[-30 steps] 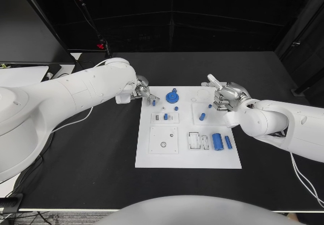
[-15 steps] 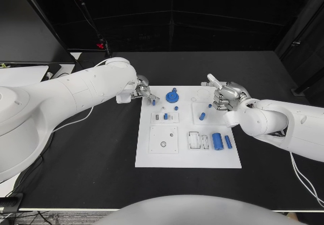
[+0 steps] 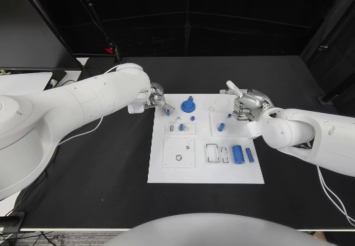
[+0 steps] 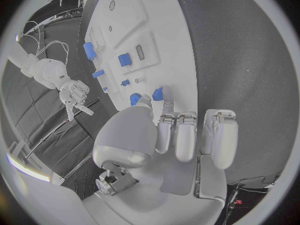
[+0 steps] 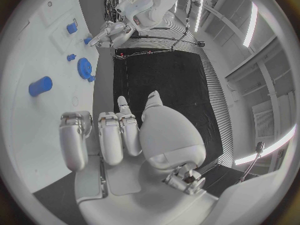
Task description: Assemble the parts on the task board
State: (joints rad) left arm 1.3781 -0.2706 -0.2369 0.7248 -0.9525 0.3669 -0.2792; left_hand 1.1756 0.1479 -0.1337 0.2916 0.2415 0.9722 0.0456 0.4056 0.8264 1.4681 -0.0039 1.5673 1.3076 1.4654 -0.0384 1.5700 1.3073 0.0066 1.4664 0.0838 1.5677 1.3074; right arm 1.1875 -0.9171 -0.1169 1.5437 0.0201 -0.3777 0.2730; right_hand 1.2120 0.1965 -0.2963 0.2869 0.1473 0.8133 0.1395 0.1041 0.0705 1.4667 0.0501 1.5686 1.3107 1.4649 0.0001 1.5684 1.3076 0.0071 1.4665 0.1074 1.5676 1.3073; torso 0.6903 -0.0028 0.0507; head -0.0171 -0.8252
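The white task board (image 3: 207, 174) lies in the middle of the black table. At its far left corner my left hand (image 3: 156, 99) pinches a small blue part (image 3: 168, 110) between thumb and finger, just over the board's edge; the left wrist view shows this blue part (image 4: 157, 93) at the fingertips. My right hand (image 3: 249, 105) hovers at the board's far right corner, fingers curled in, nothing visible in it. On the board are a blue gear (image 3: 189, 106), a tilted blue peg (image 3: 221, 126) and a thick blue cylinder (image 3: 237, 154).
A slim blue pin (image 3: 250, 156) lies beside the thick cylinder. Small blue pieces (image 3: 180, 127) stand in the block behind a round-recessed white tile (image 3: 179, 154). Bare black table (image 3: 96, 169) surrounds the board. A white cable (image 3: 81, 132) trails on the left.
The blue part in my left hand has stayed in the same place. My right hand has stayed where it was.
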